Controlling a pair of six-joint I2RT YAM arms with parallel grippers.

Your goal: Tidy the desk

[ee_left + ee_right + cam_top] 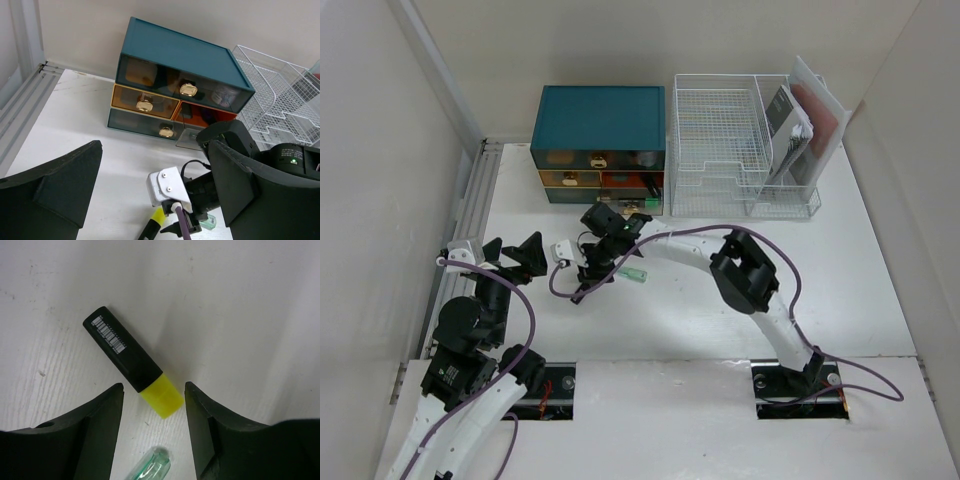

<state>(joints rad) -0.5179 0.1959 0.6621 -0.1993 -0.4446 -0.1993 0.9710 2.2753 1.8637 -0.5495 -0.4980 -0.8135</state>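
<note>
Right gripper (153,390) partly open, hovers over highlighter (125,352) lying on desk (240,300). Yellow cap sits between fingers; black barrel runs up-left, diagonal to finger gap. Wrist twist probably needed before closing. Left gripper (155,147) wide, farther off.

Clear greenish item (152,465), half off-frame

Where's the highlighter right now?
In the right wrist view, the highlighter lies flat on the desk, its yellow cap between the fingers of the open right gripper, with a clear green item beside the cap.
</note>
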